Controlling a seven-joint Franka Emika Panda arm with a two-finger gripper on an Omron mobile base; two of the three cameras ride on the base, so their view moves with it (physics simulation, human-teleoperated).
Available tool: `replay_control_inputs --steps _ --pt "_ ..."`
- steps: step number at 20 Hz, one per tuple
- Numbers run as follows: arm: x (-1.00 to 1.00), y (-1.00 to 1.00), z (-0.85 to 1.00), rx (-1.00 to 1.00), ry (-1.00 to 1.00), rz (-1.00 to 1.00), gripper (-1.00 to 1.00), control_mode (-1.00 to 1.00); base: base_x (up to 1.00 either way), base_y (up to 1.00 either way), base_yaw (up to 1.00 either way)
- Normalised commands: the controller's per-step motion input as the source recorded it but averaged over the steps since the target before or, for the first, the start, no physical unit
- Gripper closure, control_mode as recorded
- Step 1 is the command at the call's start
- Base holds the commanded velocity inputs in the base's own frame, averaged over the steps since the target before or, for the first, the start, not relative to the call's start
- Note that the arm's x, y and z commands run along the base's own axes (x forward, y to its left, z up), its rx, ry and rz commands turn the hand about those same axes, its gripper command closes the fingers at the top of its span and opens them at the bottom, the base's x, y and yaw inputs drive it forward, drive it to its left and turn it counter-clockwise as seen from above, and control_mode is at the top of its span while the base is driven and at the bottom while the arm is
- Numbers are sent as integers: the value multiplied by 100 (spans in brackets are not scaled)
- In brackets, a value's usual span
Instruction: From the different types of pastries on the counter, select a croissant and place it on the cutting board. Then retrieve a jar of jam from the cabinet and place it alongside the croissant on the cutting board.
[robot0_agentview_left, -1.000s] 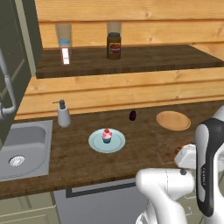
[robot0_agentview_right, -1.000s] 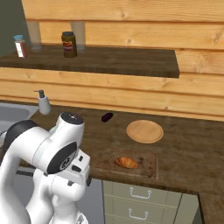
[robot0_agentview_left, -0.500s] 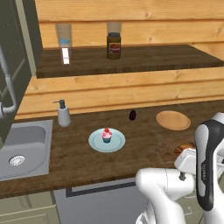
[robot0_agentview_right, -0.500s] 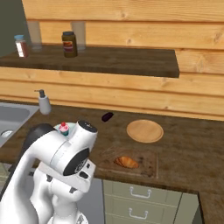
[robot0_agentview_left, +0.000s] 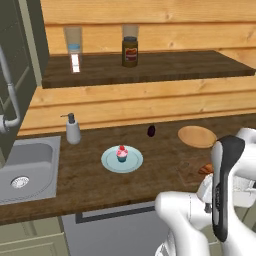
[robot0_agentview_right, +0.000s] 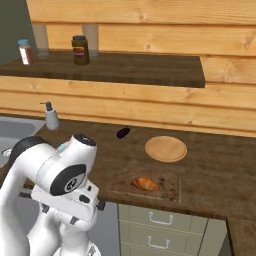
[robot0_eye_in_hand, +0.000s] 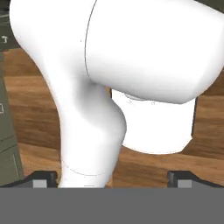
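The orange-brown croissant (robot0_agentview_right: 145, 184) (robot0_agentview_left: 205, 169) lies on the dark rectangular cutting board (robot0_agentview_right: 167, 188) near the counter's front edge, with nothing touching it. On the dark wood counter (robot0_agentview_left: 90, 180), the pink-frosted cupcake (robot0_agentview_left: 121, 153) sits on its pale blue plate (robot0_agentview_left: 109, 161). My gripper (robot0_eye_in_hand: 112, 180) is open, its two dark fingertips (robot0_eye_in_hand: 43, 179) far apart and nothing held between them. The arm is folded low in front of the counter, well away from the croissant. The jar of jam is on the wooden shelf. A dark door of the cabinet (robot0_agentview_left: 20, 75) shows at the far left.
A brown jar with a black lid (robot0_agentview_left: 130, 51) (robot0_agentview_right: 79, 49) and a small bottle (robot0_agentview_left: 74, 55) stand on the wooden shelf. A round wooden plate (robot0_agentview_right: 166, 148), a tiny dark purple object (robot0_agentview_right: 123, 132), a soap dispenser (robot0_agentview_left: 73, 129) and the sink (robot0_agentview_left: 25, 165) are on the counter.
The arm has swung and folded lower in front of the counter. The croissant stays still on the cutting board.
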Motion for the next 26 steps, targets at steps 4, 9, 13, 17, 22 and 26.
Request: replay_control_inputs --steps 4,9,13,17,22,26 --pt "-100 61 0 -32 -28 0 -100 -100 0 0 0" --pt "-66 41 -1 -22 -16 0 -100 -100 0 0 0" --pt "-1 0 0 0 0 0 -100 -100 0 0 0" --pt "-1 0 0 0 0 0 -100 100 -32 19 -1" --pt "0 0 0 0 0 0 -100 100 -100 24 -1" --pt "0 0 0 0 0 0 -100 100 -100 35 0"
